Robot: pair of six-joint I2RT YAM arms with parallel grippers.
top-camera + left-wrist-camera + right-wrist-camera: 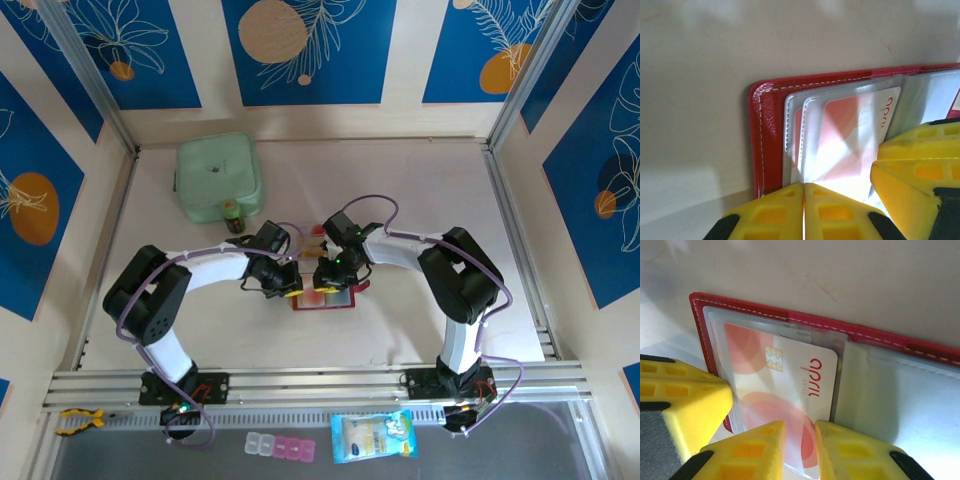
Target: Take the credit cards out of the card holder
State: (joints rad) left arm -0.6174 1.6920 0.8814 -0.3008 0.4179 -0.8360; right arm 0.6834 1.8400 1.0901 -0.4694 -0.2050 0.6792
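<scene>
The red card holder lies open on the table between both arms. In the left wrist view its stitched red border frames clear pockets, and one pocket holds a pink-and-white credit card. My left gripper is shut, and the edge of a clear pocket leaf runs into its closed tips. In the right wrist view the same card, with a chip and red lettering, sits in its pocket inside the holder. My right gripper stands slightly open, and the card's lower end lies in the gap. The two grippers nearly touch.
A pale green square container stands at the back left, with a small bottle beside it. Below the table's front rail lie a blue printed plastic packet, a pill box and a yellow clip.
</scene>
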